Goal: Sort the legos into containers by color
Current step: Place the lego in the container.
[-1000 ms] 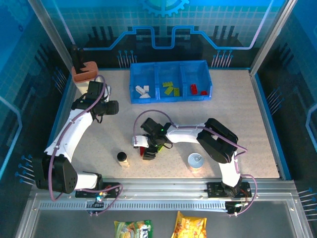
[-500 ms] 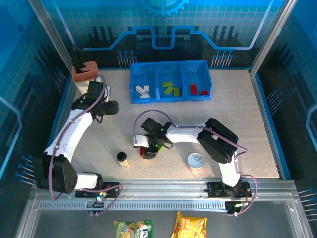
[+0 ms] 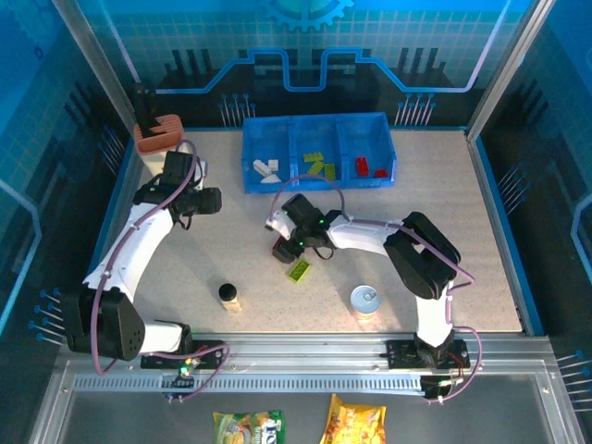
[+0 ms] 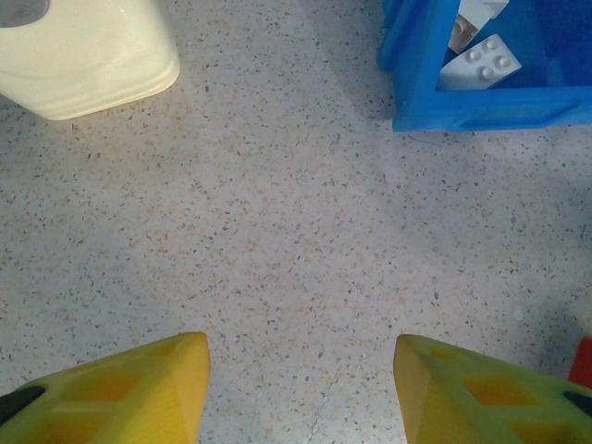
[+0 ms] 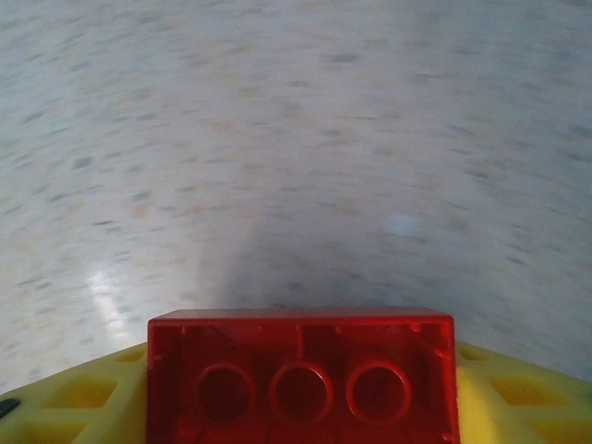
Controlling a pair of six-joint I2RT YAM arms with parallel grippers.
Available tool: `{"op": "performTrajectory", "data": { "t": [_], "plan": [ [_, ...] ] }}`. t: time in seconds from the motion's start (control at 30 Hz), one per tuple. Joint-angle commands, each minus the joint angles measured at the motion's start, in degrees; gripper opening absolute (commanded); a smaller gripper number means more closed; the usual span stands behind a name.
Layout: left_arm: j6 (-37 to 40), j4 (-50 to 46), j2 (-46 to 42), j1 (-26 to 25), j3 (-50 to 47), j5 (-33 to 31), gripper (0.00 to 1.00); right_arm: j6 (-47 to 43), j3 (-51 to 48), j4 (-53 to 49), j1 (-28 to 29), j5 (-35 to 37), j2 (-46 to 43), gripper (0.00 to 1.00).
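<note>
1. From above, the blue tray (image 3: 317, 184) sits at the far side of the desk (image 3: 472, 231). Its left compartment holds white bricks (image 3: 266, 169), the middle one green bricks (image 3: 319, 166), and the right one red bricks (image 3: 368, 166). A loose green brick (image 3: 299, 269) lies mid-desk, just near of the right hand (image 3: 283, 249). A tin can (image 3: 364, 301) and a small bottle (image 3: 228, 294) stand nearer. Blue-lit panels wall the room.
2. At the left wrist, the left hand (image 4: 301, 393) is released, its fingers apart over bare desk. The tray's corner with the white bricks is at far right.
3. At the right wrist, the right hand is clenched on a red brick (image 5: 301, 379), with the desk blurred beyond it.

Overhead camera looks down on the table (image 3: 481, 231); wrist cameras hover close.
</note>
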Motion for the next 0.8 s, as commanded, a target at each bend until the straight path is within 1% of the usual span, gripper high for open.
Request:
{"op": "performTrajectory", "data": {
  "t": [0.0,0.13,0.3,0.43,0.6,0.77],
  "plan": [
    [-0.30,0.04,0.66,0.59,-0.37,1.30,0.56,12.13,-1.44,0.83,-3.70,7.43,-3.87,0.43],
    [-0.38,0.13,0.77,0.67,-0.37,1.60,0.56,17.75,-3.46,-0.72,-8.39,10.54,-6.05,0.40],
    [-0.34,0.11,0.76,0.67,-0.28,1.75,0.56,20.02,-6.01,-1.40,-12.97,13.08,-8.71,0.35],
    [-0.39,0.21,0.55,0.67,-0.33,1.63,0.56,19.75,-5.56,-3.33,-16.22,13.18,-9.45,0.30],
    [-0.46,0.31,0.51,0.76,-0.29,1.75,0.56,17.85,-4.08,-5.03,-20.13,12.51,-10.26,0.20],
    [-0.40,0.39,0.25,0.76,-0.37,1.76,0.56,17.28,0.56,-9.43,-24.38,10.78,-9.68,0.17]
  ]
}}
